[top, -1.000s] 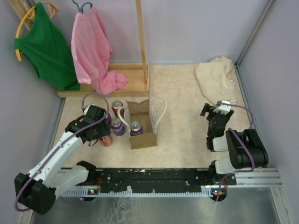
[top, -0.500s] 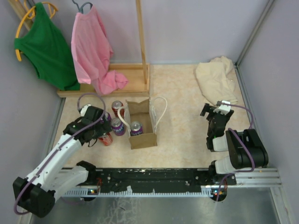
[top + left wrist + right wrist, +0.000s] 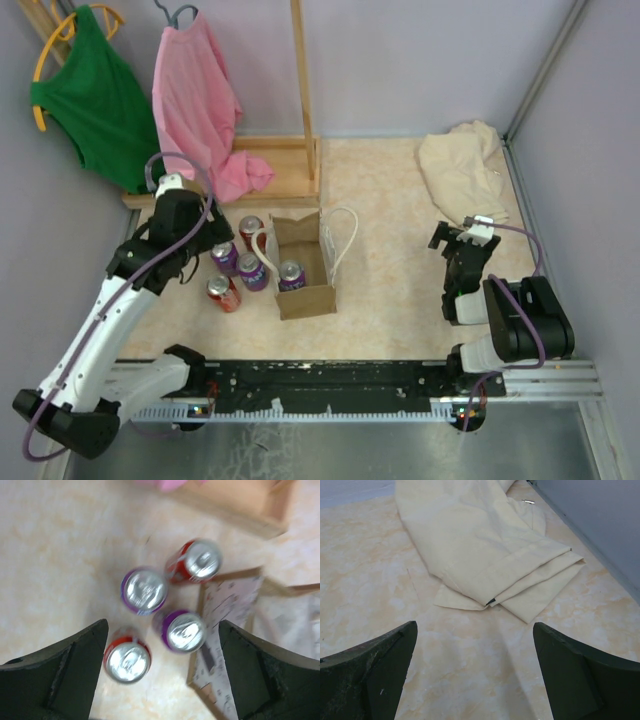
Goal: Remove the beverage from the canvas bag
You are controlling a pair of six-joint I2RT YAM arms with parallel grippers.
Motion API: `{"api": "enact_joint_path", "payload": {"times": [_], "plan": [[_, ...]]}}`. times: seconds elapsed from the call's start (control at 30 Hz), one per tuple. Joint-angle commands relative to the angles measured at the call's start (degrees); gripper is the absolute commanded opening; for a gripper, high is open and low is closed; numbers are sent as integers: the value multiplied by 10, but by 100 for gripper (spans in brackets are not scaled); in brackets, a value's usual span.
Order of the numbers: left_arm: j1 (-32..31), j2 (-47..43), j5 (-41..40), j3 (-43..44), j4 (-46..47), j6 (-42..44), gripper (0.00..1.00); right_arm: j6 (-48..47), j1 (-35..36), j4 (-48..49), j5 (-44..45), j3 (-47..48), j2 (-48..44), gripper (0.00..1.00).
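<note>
Purple, 1 beverage can [image 3: 290, 275] is seen standing inside the open canvas bag [image 3: 306, 298], toward its near end. Just left of the bag, 4 other cans [image 3: 144, 590] are stood on the table [image 3: 400, 290]. Above them the left gripper [image 3: 162, 625] is held wide apart and empty. The right gripper [image 3: 472, 630] is likewise spread, nothing gripped, before a cream cloth [image 3: 480, 545].

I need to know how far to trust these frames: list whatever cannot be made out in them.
- Labels: the left wrist view is blurred and shows only the tops of the four cans; overhead they are too small.
- canvas bag: overhead, the purple can inside hides whatever lies under it.
- cream cloth: cut off by the right wrist view's top edge.
</note>
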Motion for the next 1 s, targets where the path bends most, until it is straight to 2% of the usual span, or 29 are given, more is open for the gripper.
{"api": "enact_joint_path", "payload": {"times": [0.0, 0.13, 0.33, 0.47, 0.6, 0.7, 0.83, 0.97], "plan": [[2, 32, 49, 71, 111, 140, 95, -6, -2, 23, 2, 5, 2, 99], [2, 76, 157, 82, 210, 219, 93, -6, -2, 23, 2, 5, 2, 99], [-21, 148, 304, 87, 296, 313, 91, -6, -2, 23, 2, 5, 2, 99], [-48, 182, 355, 116, 319, 358, 90, -6, -2, 23, 2, 5, 2, 99], [-81, 215, 382, 148, 298, 413, 89, -6, -2, 23, 1, 5, 2, 99], [-113, 251, 394, 176, 245, 447, 88, -6, -2, 23, 2, 5, 1, 99], [-132, 291, 384, 206, 151, 446, 83, -6, -2, 24, 2, 5, 1, 99], [-149, 304, 399, 187, 98, 443, 83, -6, -2, 23, 2, 5, 2, 99]]}}
